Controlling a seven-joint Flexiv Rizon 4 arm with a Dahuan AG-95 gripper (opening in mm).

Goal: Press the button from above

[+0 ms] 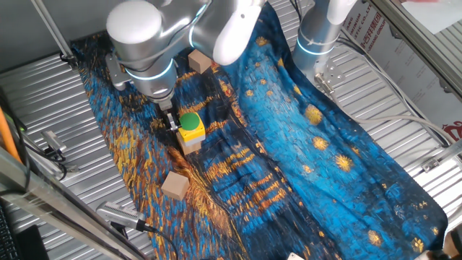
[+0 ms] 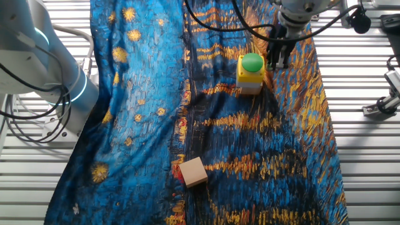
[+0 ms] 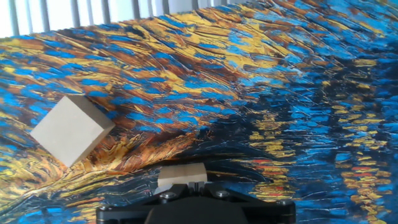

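The button has a round green cap on a small yellow box with a pale grey base. It stands upright on a wooden block on the blue and yellow painted cloth. It also shows in the other fixed view. My gripper points down and hangs close beside the button at about cap height, not over it. In the other fixed view the gripper is just right of the box. In the hand view the fingertips meet at the bottom edge, shut on nothing. A pale block edge shows just beyond them. The green cap is out of that view.
A tan wooden cube lies on the cloth nearer the front, also in the other fixed view and the hand view. A second cube lies behind the arm. A second robot base stands at the back. Ribbed metal table surrounds the cloth.
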